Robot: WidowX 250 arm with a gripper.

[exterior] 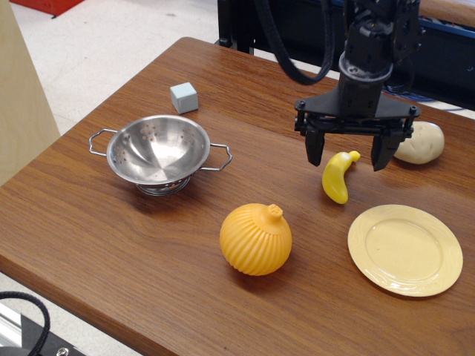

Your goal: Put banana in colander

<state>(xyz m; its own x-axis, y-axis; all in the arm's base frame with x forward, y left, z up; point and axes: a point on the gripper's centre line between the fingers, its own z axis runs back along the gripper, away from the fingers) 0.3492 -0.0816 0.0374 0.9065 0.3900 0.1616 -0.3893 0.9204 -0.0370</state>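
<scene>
**Mara:** Gripper [348, 153] first: where does it stand?

**Ivo:** Spread wide, holding nothing. Its two fingers hang either side of the banana's [336, 176] upper end, and I can't tell whether they've reached the level of the fruit or sit above it.

**Mara:** And the banana itself?

**Ivo:** Lying flat on the table [111, 222], just left of the potato [419, 141] and just above the plate's [405, 250] far rim. The colander [157, 152] stands well apart, far to the banana's left, with the onion [256, 239] between them and nearer the front edge.

**Mara:** How will it handle?

**Ivo:** I'd judge it light and stiff, a moulded plastic toy. That glossy skin looks slippery, and the curve could let it roll out of a pinch. Taking it across the thick middle seems safest, not at the narrow stem tip.

**Mara:** Looks?

**Ivo:** Small, bright yellow, smooth, gently curved, stem pointing up and right toward the potato.
</scene>
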